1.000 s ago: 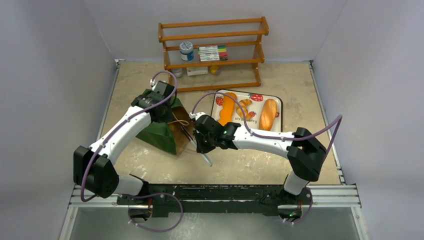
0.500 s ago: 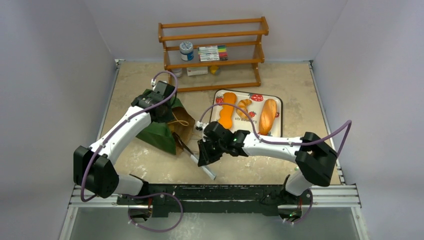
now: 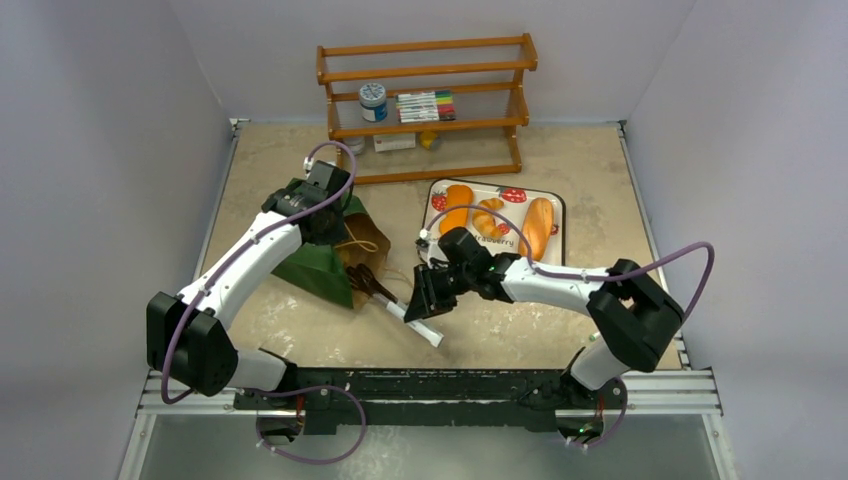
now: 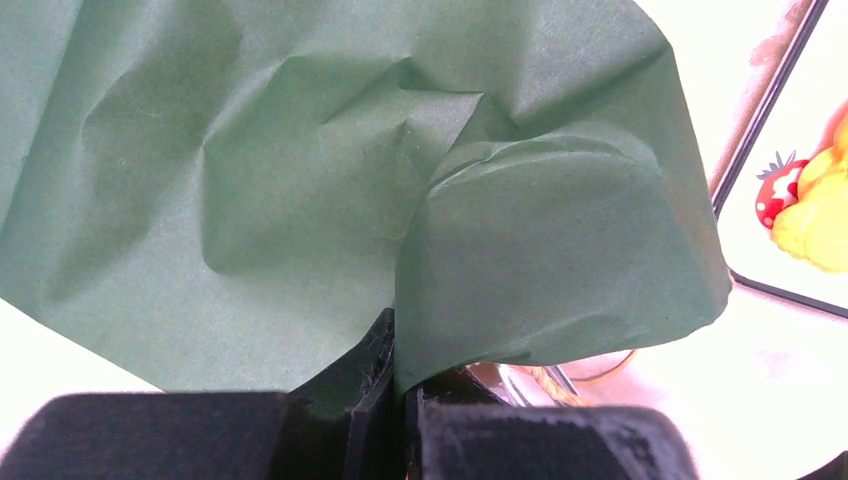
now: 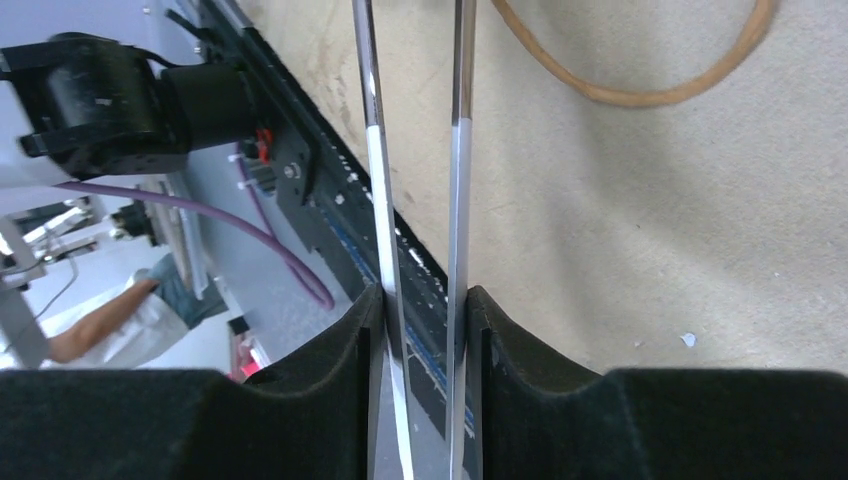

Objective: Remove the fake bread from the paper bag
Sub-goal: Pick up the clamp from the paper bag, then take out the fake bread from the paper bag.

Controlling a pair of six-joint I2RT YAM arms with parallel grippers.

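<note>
The step in hand appears to be fishing with the tongs (image 3: 405,312) at the mouth of the paper bag (image 3: 315,262), left of centre in the overhead view. The right gripper (image 3: 418,303) has its fingers (image 5: 520,345) pressed on both tong arms, partly spread. To do it well, it should squeeze only once the tips straddle a piece, then draw out along the bag's opening. The left gripper (image 4: 395,400) is clamped tight on a fold of the green paper and should hold the bag steady. Something dark sits at the tong tips, possibly a bread piece or just the tips. The bag's contents are hidden. The strawberry tray (image 3: 558,210), upper right of centre, holds an orange piece (image 3: 455,200), a croissant (image 3: 490,215) and a tan loaf (image 3: 537,225).
</note>
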